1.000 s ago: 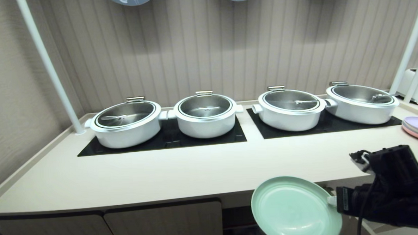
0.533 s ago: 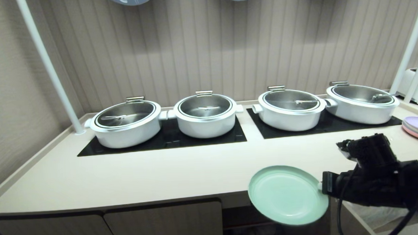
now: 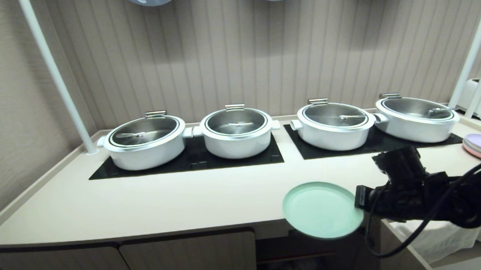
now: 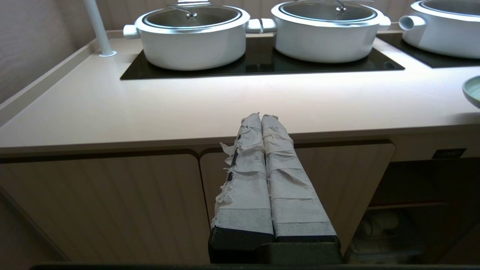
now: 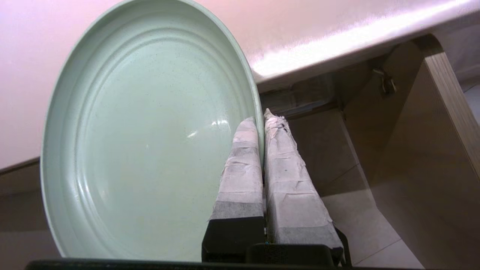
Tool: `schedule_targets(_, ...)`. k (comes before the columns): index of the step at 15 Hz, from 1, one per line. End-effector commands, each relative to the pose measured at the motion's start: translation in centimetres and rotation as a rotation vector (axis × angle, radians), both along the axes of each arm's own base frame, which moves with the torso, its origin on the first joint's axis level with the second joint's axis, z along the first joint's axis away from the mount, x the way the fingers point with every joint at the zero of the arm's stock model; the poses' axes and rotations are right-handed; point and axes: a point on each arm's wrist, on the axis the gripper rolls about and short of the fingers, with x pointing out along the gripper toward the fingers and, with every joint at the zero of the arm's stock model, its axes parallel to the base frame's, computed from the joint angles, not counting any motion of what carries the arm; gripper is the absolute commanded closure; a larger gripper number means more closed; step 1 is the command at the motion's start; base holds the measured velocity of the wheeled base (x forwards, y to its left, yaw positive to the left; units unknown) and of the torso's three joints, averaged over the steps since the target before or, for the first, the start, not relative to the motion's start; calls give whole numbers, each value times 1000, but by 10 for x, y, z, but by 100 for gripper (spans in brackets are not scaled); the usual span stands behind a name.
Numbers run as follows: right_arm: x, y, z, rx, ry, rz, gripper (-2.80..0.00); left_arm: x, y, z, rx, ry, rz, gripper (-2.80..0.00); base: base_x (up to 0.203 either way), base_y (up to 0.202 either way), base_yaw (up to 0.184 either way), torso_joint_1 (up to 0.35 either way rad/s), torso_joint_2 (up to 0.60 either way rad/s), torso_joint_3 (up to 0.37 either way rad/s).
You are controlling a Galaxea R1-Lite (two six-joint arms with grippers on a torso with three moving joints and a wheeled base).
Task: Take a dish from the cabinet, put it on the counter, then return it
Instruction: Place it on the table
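Head view shows the dish (image 3: 322, 209) carried by the right tool (image 3: 359, 201), which is clamped on its right rim; the plate overhangs the front edge of the counter (image 3: 178, 202), partly over the worktop and partly over the open cabinet (image 3: 294, 254) below. Right wrist view confirms it — the taped fingers (image 5: 243, 165) are pressed together with the rim between them, one on the upper face, one beneath. Whether the dish already touches the counter I cannot tell; it looks just above it.

So the step in hand is setting the dish down. I judge the next move calls for carrying it further in from the front edge, levelling it, lowering it flat, and only then parting the fingers.

Against the earlier frames, the dish has come further in over the counter's front edge at about the same height, and the right arm has come inward.

Left tool (image 4: 262, 123) waits in front of the shut cupboard doors, fingers together, holding nothing.
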Motion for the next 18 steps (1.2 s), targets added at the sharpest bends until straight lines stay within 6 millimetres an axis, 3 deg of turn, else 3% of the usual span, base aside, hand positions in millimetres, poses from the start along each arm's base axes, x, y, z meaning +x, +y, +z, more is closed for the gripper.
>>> schedule_targets(1,12,3,-8,-6,9,-8,0,0,0,0,0,-1,1,0,0,0,0,0,0,0)
schedule_targets(18,76,17,-41,14,1,-126,0,0,0,0,0,-1,-1,0,0,0,0,0,0,0)
